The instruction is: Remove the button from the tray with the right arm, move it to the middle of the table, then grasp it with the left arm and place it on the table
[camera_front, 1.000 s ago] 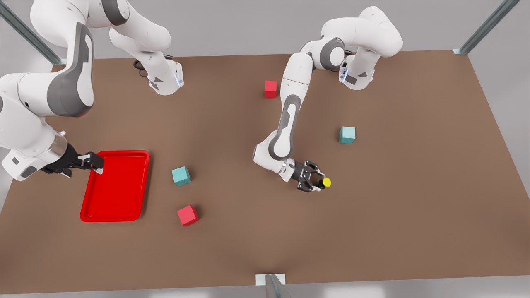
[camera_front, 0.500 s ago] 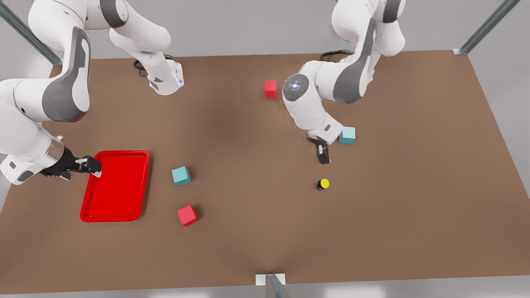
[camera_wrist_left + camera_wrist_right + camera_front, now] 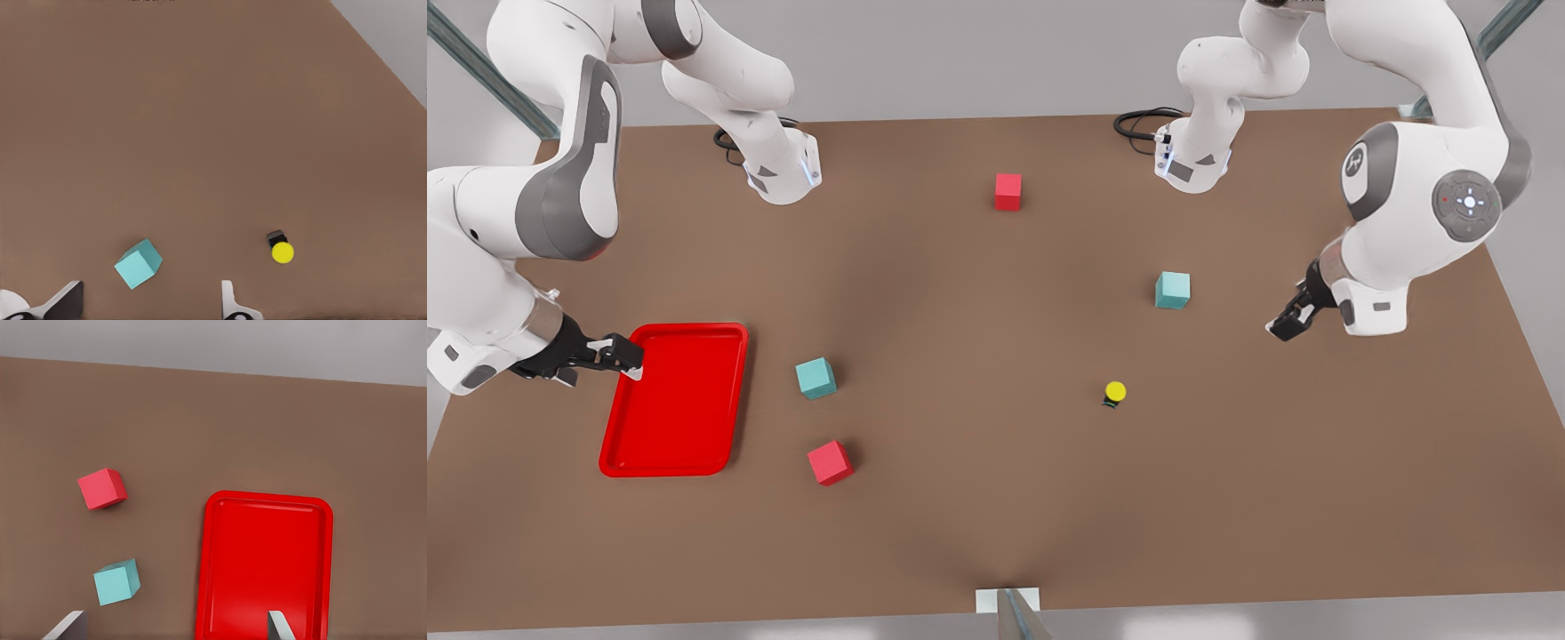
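Observation:
The button (image 3: 1113, 393), a yellow cap on a small dark body, rests alone on the brown table (image 3: 978, 498) right of the middle in the front view; it is also in the left wrist view (image 3: 280, 248). My left gripper (image 3: 1288, 326) hangs open well off to the front view's right of it, its fingertips (image 3: 227, 300) spread wide. The red tray (image 3: 615, 444) lies at the front view's left with nothing in it, also seen from the right wrist (image 3: 263, 567). My right gripper (image 3: 627, 356) is open at the tray's left rim.
Two teal cubes (image 3: 816, 378) (image 3: 1173, 290) and two red cubes (image 3: 830, 462) (image 3: 1008, 191) are scattered on the table. The arm bases (image 3: 783, 173) (image 3: 1192, 164) stand at the far edge, with a black cable beside each.
The left gripper let go of the button, then rose and swung far to the front view's right. The button stays on the table. The right arm barely moved.

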`<state>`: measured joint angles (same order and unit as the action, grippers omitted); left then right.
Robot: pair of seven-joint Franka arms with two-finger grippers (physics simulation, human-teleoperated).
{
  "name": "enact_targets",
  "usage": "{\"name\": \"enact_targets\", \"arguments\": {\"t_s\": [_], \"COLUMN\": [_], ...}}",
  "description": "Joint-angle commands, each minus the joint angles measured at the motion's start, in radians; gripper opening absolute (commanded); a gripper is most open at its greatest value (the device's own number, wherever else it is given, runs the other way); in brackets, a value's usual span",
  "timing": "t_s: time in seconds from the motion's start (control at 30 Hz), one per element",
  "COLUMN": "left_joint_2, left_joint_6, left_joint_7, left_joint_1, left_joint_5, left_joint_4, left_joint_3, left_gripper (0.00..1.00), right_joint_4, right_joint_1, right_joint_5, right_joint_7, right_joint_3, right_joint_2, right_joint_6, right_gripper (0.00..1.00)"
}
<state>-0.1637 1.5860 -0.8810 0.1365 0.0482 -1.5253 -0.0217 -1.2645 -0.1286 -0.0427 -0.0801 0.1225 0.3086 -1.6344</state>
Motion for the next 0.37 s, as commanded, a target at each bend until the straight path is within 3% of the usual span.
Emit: {"name": "enact_targets", "arguments": {"t_s": [0.0,0.33], "left_joint_2": [-0.020,-0.040], "left_joint_6": [0.031,0.055], "left_joint_7": [0.930,0.930], "left_joint_1": [0.003,0.015], "left_joint_5": [-0.014,-0.022], "left_joint_4": [0.002,-0.003], "left_joint_3": [0.000,0.003], "left_gripper": [1.00,1.00], "right_joint_4": [0.001,-0.003], "right_joint_1": [0.000,0.000], "right_joint_5": [0.001,0.001], "right_joint_7": [-0.004,-0.004], "right_joint_3": [0.000,0.000], "right_joint_2": [0.000,0.001], "right_joint_6": [0.001,-0.001], "right_gripper": [1.00,1.00]}}
